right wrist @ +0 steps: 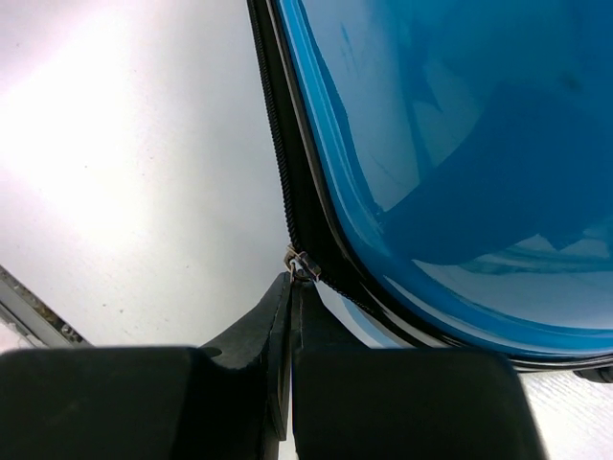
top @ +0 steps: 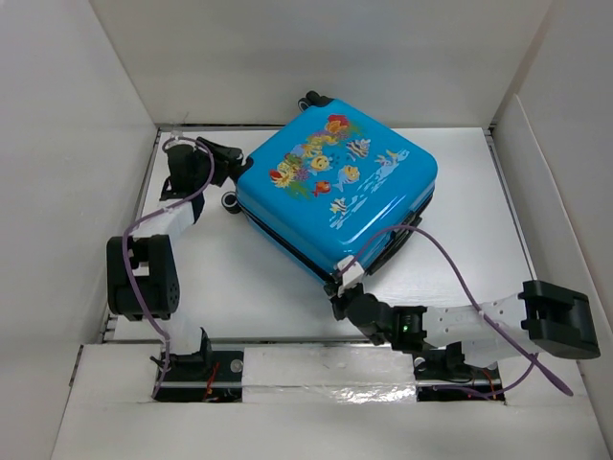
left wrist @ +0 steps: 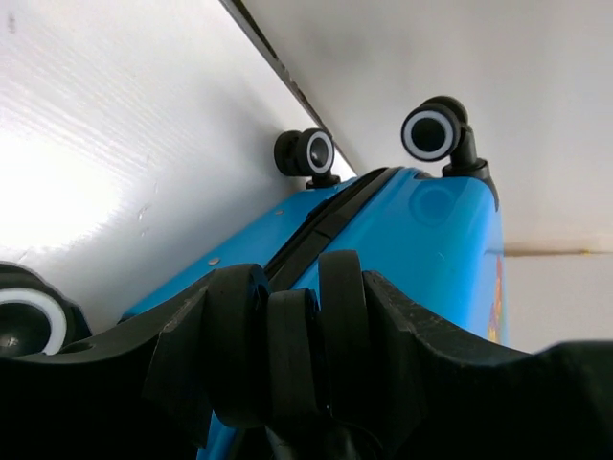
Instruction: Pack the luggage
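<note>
While the luggage [top: 335, 187] lay shut and flat on the table [top: 239, 278], we saw that it sat at a slant, with its printed shell facing up. Its wheel end pointed toward the far left, and the opposite end pointed toward the near right.

We found the left gripper [top: 233, 161] raised above the table at the wheel end, just beside the blue shell. In its wrist view, one black wheel [left wrist: 287, 335] sat between its fingers [left wrist: 172, 350]. The fingers stood about half apart and lay against the wheel on both sides, with no gap that we could make out, so we took the wheel as held. Beyond it, a second wheel [left wrist: 306, 151] and a third wheel [left wrist: 431, 132] stuck out from the far edge of the shell. Part of a fourth wheel [left wrist: 24, 326] showed at the lower left of that view.

We found the right gripper [right wrist: 290, 292] at the near corner of the luggage, touching the black zip [right wrist: 283, 144] that ran between the two shells. Its jaws were pressed fully together. The small metal zip pull [right wrist: 301, 262] sat right at their tips and was pinched there, as far as we could see.
</note>
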Controlling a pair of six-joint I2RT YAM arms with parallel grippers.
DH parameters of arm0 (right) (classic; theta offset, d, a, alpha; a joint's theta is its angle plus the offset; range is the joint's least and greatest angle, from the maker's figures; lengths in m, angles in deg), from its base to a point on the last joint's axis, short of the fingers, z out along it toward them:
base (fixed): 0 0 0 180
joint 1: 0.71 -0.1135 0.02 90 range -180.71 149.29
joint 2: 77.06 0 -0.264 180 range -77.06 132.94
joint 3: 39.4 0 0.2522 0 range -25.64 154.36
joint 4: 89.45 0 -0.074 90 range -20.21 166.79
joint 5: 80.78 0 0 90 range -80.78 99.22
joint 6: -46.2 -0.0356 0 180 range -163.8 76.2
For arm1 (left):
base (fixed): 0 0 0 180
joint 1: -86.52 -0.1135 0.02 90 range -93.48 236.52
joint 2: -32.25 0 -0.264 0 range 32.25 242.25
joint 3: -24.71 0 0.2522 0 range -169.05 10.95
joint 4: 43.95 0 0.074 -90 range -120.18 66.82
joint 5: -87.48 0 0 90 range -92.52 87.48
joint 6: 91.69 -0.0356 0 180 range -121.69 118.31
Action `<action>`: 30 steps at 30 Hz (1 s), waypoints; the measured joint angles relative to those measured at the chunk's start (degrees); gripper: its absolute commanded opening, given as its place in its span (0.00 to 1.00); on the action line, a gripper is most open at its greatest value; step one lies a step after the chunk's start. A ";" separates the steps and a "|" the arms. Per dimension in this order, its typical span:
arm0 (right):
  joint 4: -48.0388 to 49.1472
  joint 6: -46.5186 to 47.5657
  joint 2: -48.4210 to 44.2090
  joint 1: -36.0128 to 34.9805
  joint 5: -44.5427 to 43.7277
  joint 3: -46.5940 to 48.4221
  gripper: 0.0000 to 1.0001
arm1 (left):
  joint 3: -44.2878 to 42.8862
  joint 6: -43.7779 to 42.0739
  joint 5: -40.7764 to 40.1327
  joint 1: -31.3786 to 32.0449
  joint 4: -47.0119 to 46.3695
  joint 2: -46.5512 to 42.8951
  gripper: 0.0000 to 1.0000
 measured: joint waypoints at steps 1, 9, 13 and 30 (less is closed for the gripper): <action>-0.57 0.02 -0.48 0.02 0.17 0.00 0.00 | 2.27 0.35 -0.57 0.09 -2.19 -1.22 0.00; -13.11 2.27 -9.40 3.65 3.78 -0.33 0.00 | 26.18 5.53 -19.30 6.73 -15.61 -22.86 0.00; -19.65 4.57 -12.15 8.66 5.92 1.97 0.00 | 33.81 5.90 -26.08 17.09 -15.56 -32.68 0.00; -14.01 11.85 17.00 1.16 9.49 22.91 0.00 | 49.68 5.46 -37.66 46.53 -3.52 -65.81 0.00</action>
